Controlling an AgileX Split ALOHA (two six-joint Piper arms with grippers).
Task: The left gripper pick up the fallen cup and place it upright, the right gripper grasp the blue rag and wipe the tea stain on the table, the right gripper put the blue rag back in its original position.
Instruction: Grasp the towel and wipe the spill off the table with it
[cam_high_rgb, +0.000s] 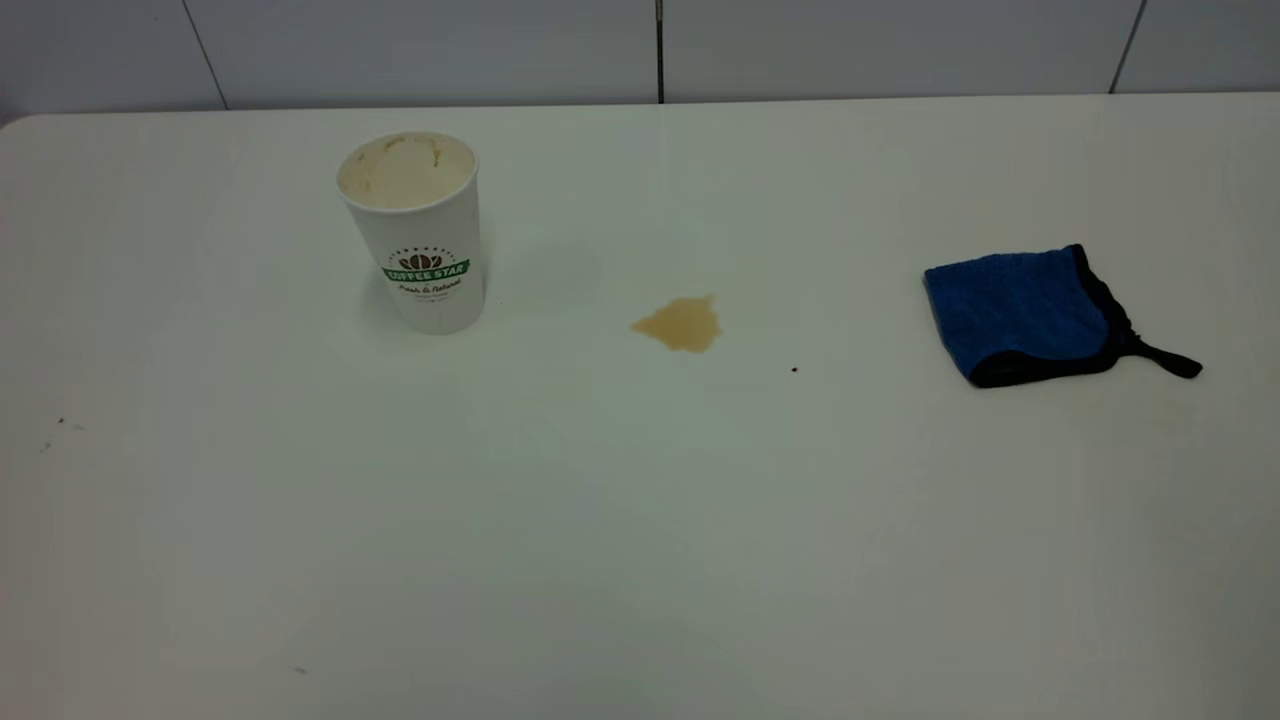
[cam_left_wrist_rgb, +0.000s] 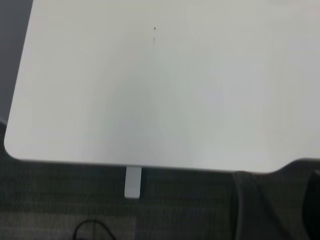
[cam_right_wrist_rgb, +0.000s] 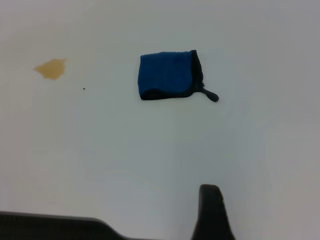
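Note:
A white paper cup with a green logo stands upright at the table's left, its inside stained brown. A small brown tea stain lies near the middle of the table. The folded blue rag with black trim lies at the right. Neither gripper shows in the exterior view. In the right wrist view the rag and the stain lie well ahead of my right gripper, which is above bare table and apart from both. A dark part of my left gripper shows past the table's corner.
The white table meets a tiled wall at the back. A tiny dark speck lies right of the stain. In the left wrist view the table's rounded corner, a leg and dark carpet show.

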